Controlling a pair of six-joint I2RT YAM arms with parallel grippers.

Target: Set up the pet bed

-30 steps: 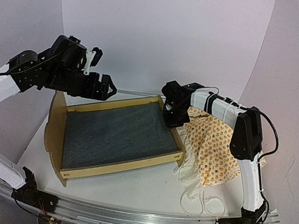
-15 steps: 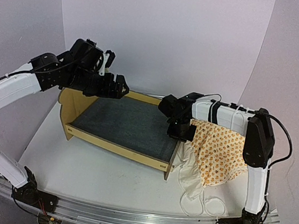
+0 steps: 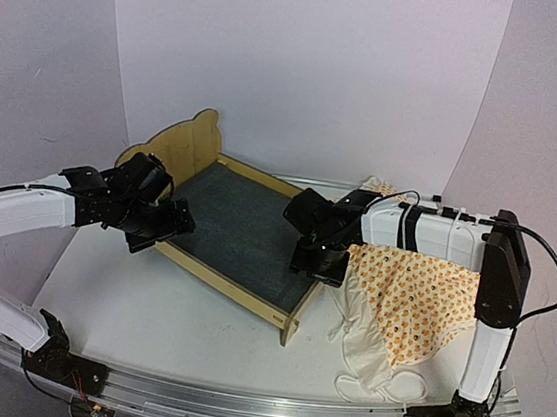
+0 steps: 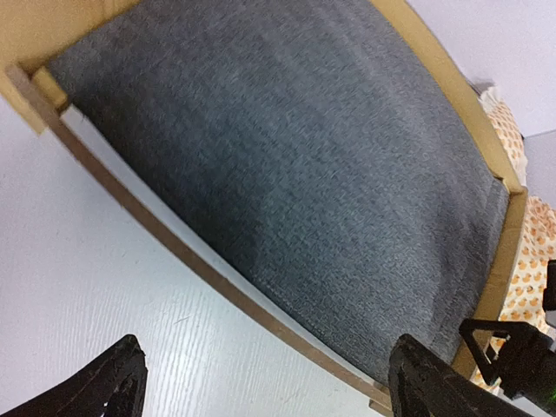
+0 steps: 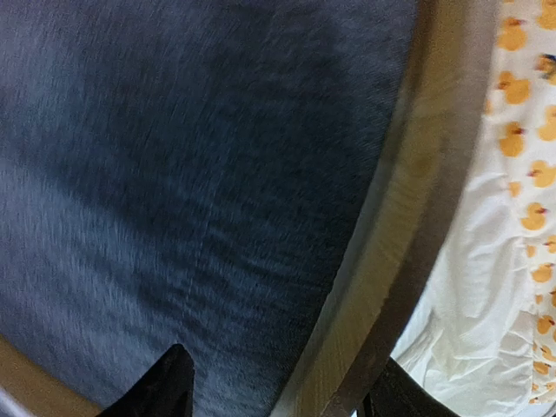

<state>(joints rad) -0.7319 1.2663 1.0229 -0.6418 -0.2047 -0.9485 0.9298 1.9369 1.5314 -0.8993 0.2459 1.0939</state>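
My left tool point(image 4: 265, 347) is wide open and holds nothing. It hangs over the tabletop point(image 4: 130, 287) just beside the near rail point(image 4: 174, 241) of the bed point(image 3: 241, 226). My right tool point(image 5: 278, 387) is at the footboard. Its 2 fingers are parted with the board running between them, but I cannot tell whether the pads pinch the wood or only straddle it.

The bed stands flat on the tabletop at an angle, with the headboard point(image 3: 183, 149) at the far left and the footboard point(image 3: 298, 317) at the right. I judge the frame placed, or nearly so, and that is the only step done, since the grey panel point(image 4: 287, 148) is bare.

The bedding point(image 3: 411, 299) has yet to go in. It lies bunched just right of the bed, up against the footboard. A scrap of the same print point(image 3: 382, 187) shows right of the bed, beyond the right arm point(image 3: 437, 232). It may be the pillow, but I cannot tell.

3 things stand in the way:
- The right arm crosses over the bedding's far edge, so I would have to draw it clear of the bed before lifting the cloth.
- The left tool is across the bed from the bedding.
- The rails and footboard form a raised lip that the ruffle could catch on.
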